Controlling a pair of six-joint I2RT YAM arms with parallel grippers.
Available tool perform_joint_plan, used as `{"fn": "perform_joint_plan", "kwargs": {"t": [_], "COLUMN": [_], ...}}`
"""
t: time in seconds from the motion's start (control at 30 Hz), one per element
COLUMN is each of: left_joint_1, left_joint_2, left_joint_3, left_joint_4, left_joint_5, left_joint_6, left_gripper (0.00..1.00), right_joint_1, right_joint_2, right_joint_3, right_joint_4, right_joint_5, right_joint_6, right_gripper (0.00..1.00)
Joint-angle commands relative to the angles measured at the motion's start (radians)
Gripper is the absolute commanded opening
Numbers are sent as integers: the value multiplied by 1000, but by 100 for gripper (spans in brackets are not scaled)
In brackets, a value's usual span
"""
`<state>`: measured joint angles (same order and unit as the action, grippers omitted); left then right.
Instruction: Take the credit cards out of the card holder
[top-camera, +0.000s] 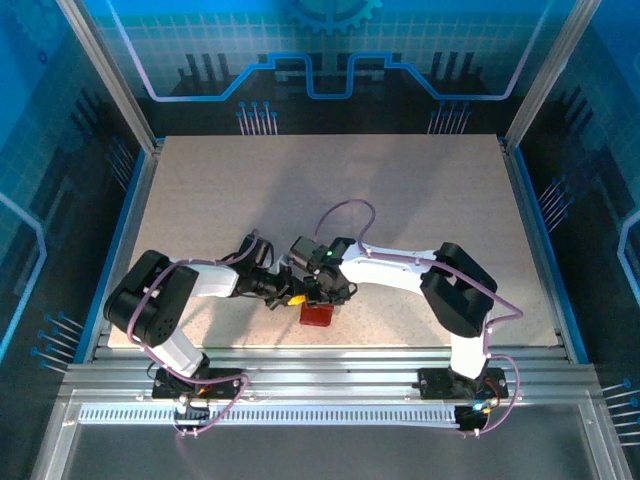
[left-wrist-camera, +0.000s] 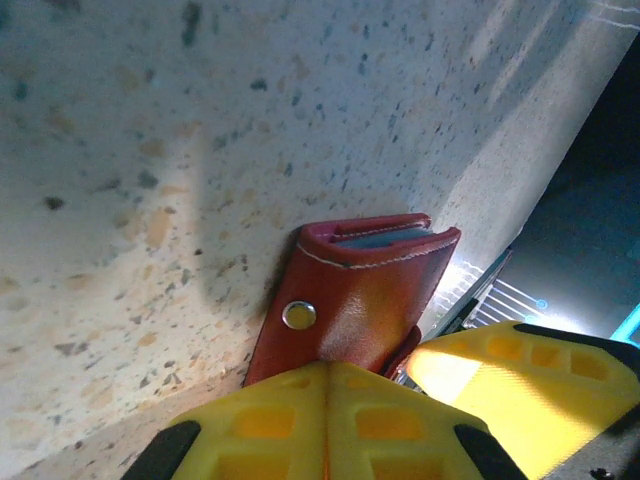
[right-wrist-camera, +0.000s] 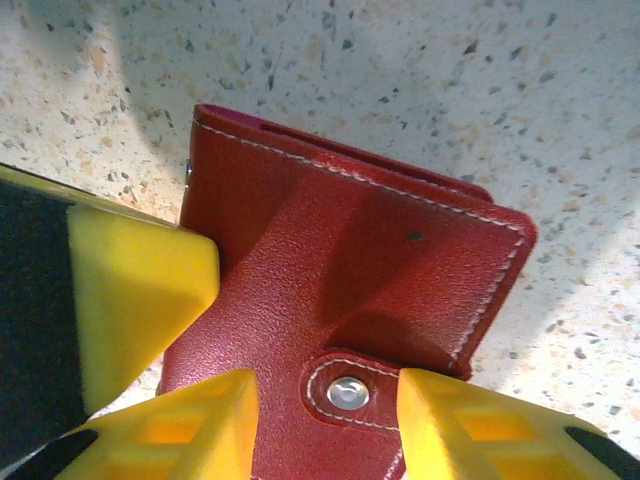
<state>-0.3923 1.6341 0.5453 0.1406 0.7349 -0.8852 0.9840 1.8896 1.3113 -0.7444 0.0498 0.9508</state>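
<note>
The dark-red card holder (top-camera: 316, 316) lies folded on the speckled table near the front edge, its snap tab (right-wrist-camera: 348, 392) fastened. In the left wrist view the holder (left-wrist-camera: 370, 290) shows a grey-blue sliver (left-wrist-camera: 380, 238) in its open end; I cannot tell whether that is a card or a pocket. The credit cards are otherwise hidden inside. My left gripper (left-wrist-camera: 328, 385) is shut, its joined fingertips touching the holder's face. My right gripper (right-wrist-camera: 325, 415) is open, one finger (right-wrist-camera: 190, 425) on each side of the snap tab. The left gripper's finger (right-wrist-camera: 140, 290) touches the holder's left part.
Both arms meet over the holder at the table's front middle (top-camera: 310, 285). The aluminium rail (top-camera: 330, 372) runs just in front of the holder. Bare tabletop (top-camera: 330, 180) stretches behind, between blue side walls.
</note>
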Motion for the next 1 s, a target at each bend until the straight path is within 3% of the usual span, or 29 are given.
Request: {"fn": "perform_joint_plan", "kwargs": {"t": [0.0,0.3,0.97], "left_joint_1": [2,7,33], "left_joint_2": [43,49,49], "left_joint_3": [-41,-56,-55], "left_joint_4": [-52,-41,-115], "left_joint_5": [-18,-15,-50], "left_joint_6": [-19,-21,28], "left_gripper": [7,7,7], "right_joint_1": [19,28,27], "right_joint_2": [37,65,-8], "right_joint_3": [27,32,41], "right_joint_4": [-18,-48,-92], "right_joint_5": [15,46,106], "right_joint_6": [23,18,-6], "right_gripper": [41,36,5]}}
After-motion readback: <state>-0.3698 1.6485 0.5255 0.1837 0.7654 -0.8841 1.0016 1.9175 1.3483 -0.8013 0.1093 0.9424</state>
